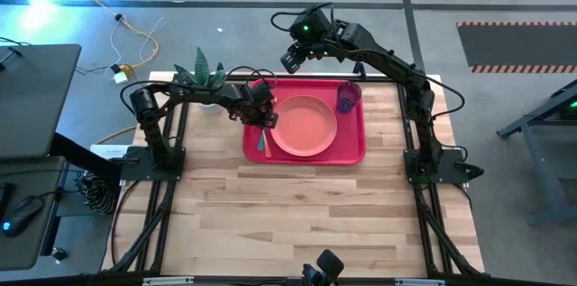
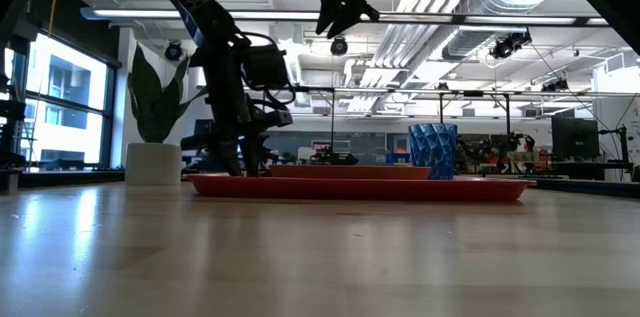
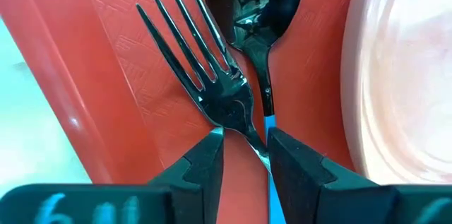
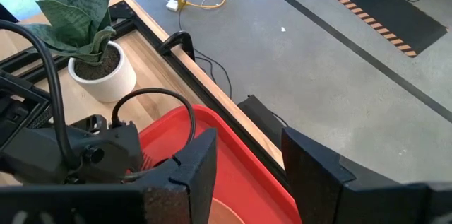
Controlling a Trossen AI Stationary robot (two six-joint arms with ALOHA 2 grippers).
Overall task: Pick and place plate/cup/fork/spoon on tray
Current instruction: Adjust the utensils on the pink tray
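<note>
Wooden desk (image 1: 297,214) carries the tray (image 1: 352,146) with plate (image 1: 305,125), cup (image 1: 348,96) and spoon (image 3: 263,12). Left gripper (image 3: 244,155) straddles the fork (image 3: 205,68) near its left edge; closing comes next. Right gripper (image 4: 244,157), jaws spread, waits above.

The near half of the wooden table (image 1: 297,223) lies bare, so a gripper has open passage there. The tray (image 1: 353,152) is crowded: the plate (image 1: 305,126) fills its middle, the cup (image 1: 348,96) stands in its far right corner, and the fork (image 3: 205,75) and spoon (image 3: 263,12) lie side by side in the narrow strip between the plate and the tray's left rim. The left gripper (image 1: 263,115) sits low over that strip, blocking it. A potted plant (image 1: 200,74) stands at the table's far left edge, near the left arm. The right gripper (image 1: 296,56) hangs high beyond the tray's far edge.
</note>
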